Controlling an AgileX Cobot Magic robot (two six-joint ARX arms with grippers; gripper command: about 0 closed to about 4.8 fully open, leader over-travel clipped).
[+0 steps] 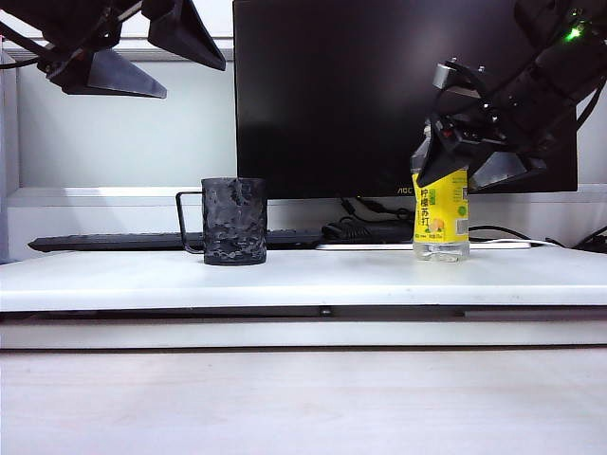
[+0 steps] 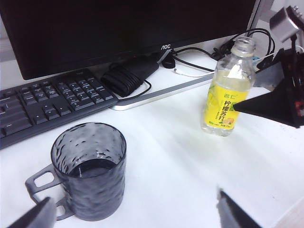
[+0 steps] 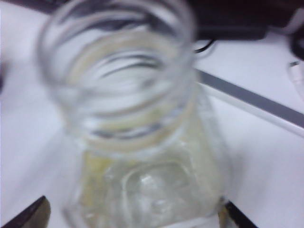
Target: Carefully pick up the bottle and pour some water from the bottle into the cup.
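The bottle (image 1: 441,220), clear plastic with a yellow label and no cap, stands upright on the right of the white table (image 1: 322,280). My right gripper (image 1: 471,175) is open and straddles the bottle's upper part, one finger on each side. In the right wrist view the bottle's open mouth (image 3: 118,76) fills the picture, blurred, between the fingers of the right gripper (image 3: 135,214). The water is hard to make out. The dark hammered cup (image 1: 233,221) stands to the left, its handle pointing left. My left gripper (image 1: 133,57) hangs open, high above and left of the cup (image 2: 90,166).
A black monitor (image 1: 379,85) stands behind both objects, with a keyboard (image 2: 42,102), a power adapter (image 2: 130,76) and cables (image 2: 190,71) at its foot. The table's front edge (image 1: 303,308) runs across below the cup and bottle.
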